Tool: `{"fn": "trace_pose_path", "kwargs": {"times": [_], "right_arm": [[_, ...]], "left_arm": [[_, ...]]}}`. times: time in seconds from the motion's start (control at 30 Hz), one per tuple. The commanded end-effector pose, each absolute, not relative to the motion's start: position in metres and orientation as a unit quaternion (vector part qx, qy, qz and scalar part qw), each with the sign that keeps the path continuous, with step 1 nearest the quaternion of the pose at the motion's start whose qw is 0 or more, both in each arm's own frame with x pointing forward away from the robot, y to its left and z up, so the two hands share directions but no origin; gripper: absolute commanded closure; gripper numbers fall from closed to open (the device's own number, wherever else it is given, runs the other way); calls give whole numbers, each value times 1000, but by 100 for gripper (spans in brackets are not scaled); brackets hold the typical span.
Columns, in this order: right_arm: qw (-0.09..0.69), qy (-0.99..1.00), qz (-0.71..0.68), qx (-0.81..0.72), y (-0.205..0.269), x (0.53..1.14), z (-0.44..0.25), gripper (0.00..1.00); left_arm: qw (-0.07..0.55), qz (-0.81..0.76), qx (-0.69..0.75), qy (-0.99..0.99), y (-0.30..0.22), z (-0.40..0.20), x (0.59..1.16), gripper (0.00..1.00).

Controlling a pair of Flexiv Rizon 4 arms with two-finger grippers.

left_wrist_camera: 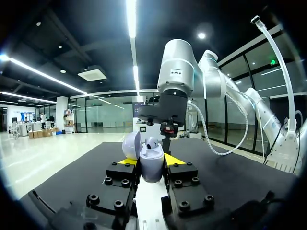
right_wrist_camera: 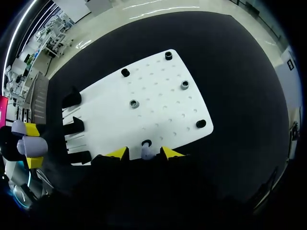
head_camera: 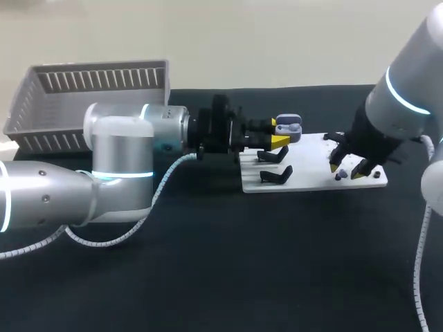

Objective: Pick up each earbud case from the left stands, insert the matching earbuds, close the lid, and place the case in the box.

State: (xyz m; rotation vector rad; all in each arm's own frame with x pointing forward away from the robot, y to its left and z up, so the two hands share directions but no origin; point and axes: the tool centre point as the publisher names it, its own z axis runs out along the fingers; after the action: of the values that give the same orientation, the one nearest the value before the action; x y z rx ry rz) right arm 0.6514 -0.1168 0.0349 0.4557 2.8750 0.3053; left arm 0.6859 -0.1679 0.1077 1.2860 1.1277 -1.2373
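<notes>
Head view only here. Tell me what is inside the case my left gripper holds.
Observer: The left wrist view shows the earbud case, lid open, clamped in the left gripper, with a first earbud seated inside.
Operator: Report the right gripper.
Observer: The right gripper is open, its tips flanking a second earbud that stands on the white board; they do not touch it.
Operator: Check the other holders.
Observer: The five other round holders look empty.
</notes>
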Motion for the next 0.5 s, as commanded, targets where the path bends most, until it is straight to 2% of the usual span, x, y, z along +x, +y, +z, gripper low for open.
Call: {"fn": "trace_pose_path", "kwargs": {"times": [0.03, 0.4, 0.5], "right_arm": [[111, 976, 103, 158, -118, 651, 32, 62], [103, 976, 102, 161, -118, 648, 25, 64], [103, 976, 103, 160, -116, 649, 26, 71]], "left_arm": [[495, -509, 529, 465, -168, 107, 685, 100], [495, -509, 529, 465, -168, 107, 685, 100], [495, -509, 529, 465, -168, 107, 685, 100]]}}
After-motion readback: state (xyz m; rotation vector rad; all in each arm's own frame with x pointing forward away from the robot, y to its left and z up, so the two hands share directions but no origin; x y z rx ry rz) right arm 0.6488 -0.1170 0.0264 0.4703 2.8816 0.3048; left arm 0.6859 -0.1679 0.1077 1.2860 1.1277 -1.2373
